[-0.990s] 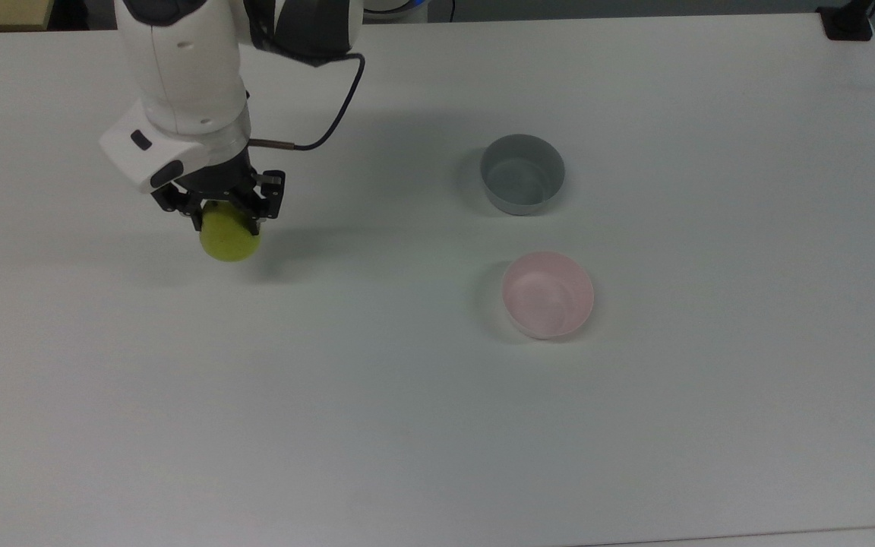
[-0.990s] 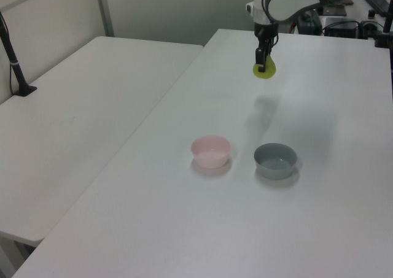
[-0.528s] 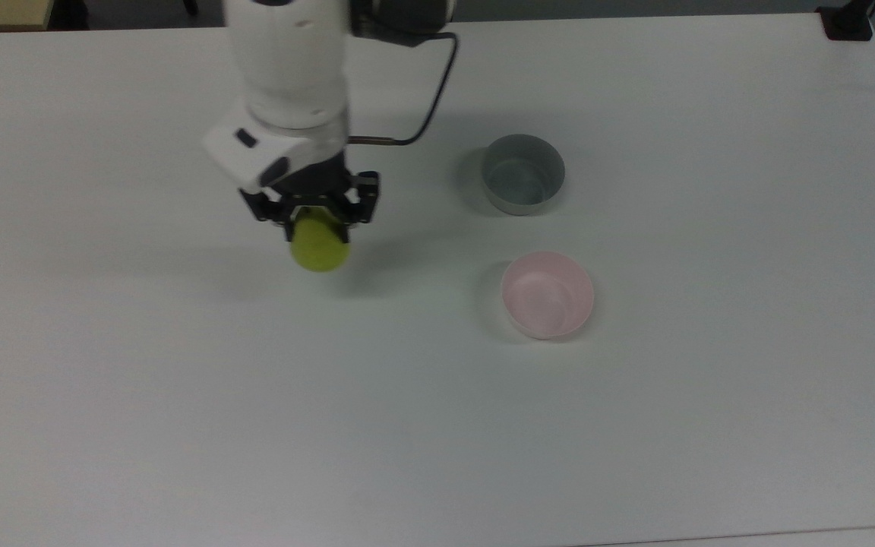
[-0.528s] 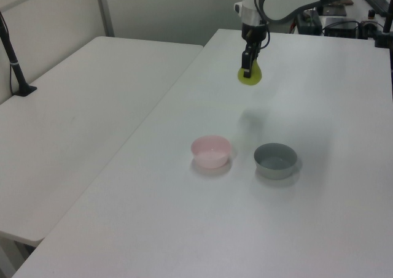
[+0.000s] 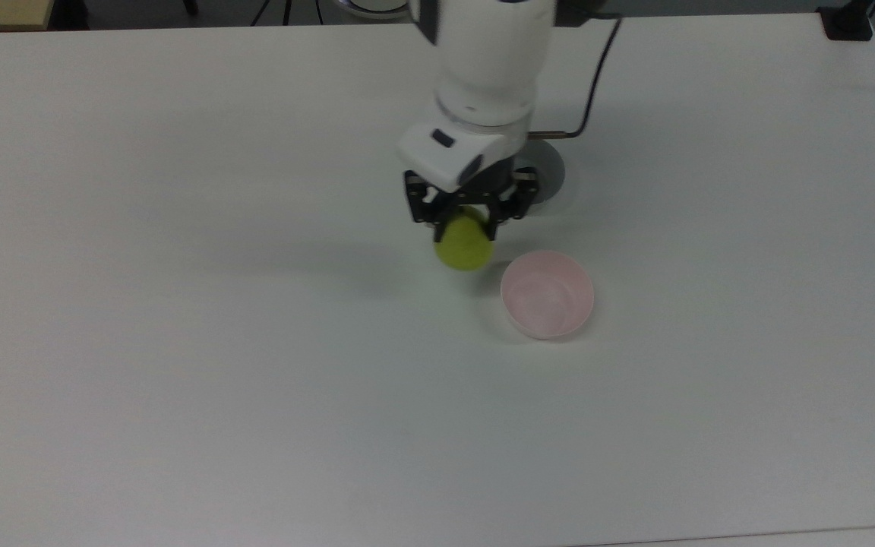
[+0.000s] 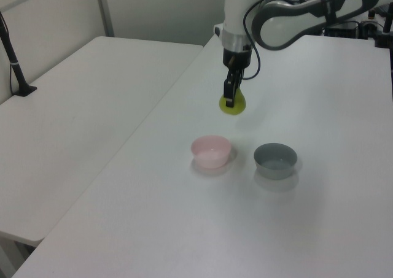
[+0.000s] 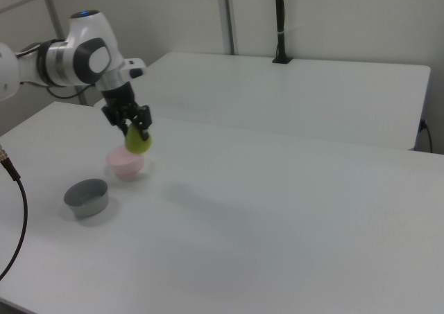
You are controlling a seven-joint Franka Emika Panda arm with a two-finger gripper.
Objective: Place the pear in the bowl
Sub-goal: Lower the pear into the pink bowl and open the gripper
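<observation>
My gripper (image 5: pixel 466 222) is shut on the yellow-green pear (image 5: pixel 465 243), which hangs in the air above the white table. In the top view the pear is just left of the pale pink bowl (image 5: pixel 548 294), near its upper left rim. The left view has the gripper (image 6: pixel 229 97) holding the pear (image 6: pixel 233 104) behind and above the pink bowl (image 6: pixel 211 151). From the right view the pear (image 7: pixel 137 141) hangs in the gripper (image 7: pixel 133 125) right over the pink bowl (image 7: pixel 126 163). The bowl holds nothing.
A grey bowl (image 6: pixel 276 159) stands beside the pink one; in the top view the arm covers most of the grey bowl (image 5: pixel 548 173). The white table (image 5: pixel 255 380) stretches wide around both. A second white table (image 6: pixel 73 100) adjoins it in the left view.
The arm has carried the pear across the table toward the bowls, rightward in the top view, from the far side to just beside the pink bowl. The grip has not changed.
</observation>
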